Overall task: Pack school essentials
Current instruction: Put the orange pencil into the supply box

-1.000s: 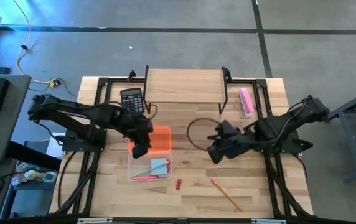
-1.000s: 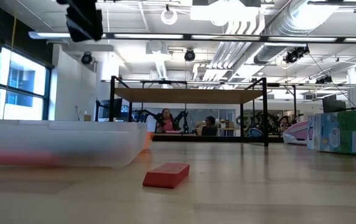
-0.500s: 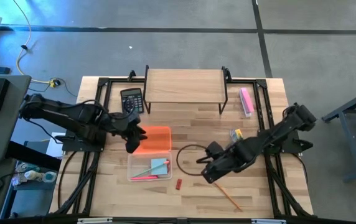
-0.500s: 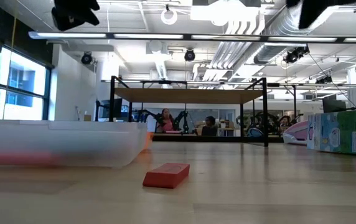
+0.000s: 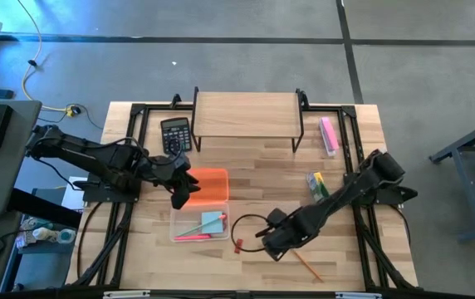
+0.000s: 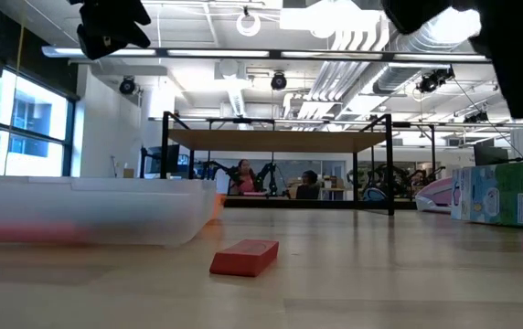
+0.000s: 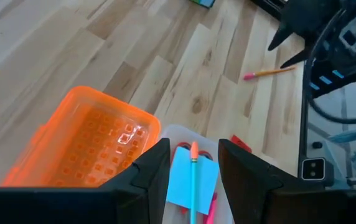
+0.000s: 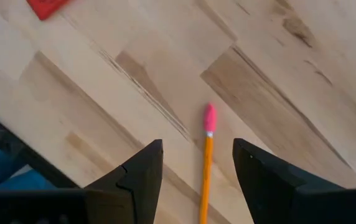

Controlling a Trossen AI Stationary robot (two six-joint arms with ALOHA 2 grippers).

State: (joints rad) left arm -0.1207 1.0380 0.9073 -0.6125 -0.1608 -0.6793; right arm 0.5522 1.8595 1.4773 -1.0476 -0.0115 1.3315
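Bright, even ceiling light; near clear box (image 6: 88, 210) blurred in low view.

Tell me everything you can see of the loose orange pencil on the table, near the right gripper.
The orange pencil is thin, with a pink eraser end and a pale band below it. It lies flat on the bare wooden table, near the front edge toward the right side, slanting diagonally in the high view. Nothing touches it. The right gripper hangs open above it, one finger on either side of the shaft, eraser end pointing ahead. The red piece lies apart from it.
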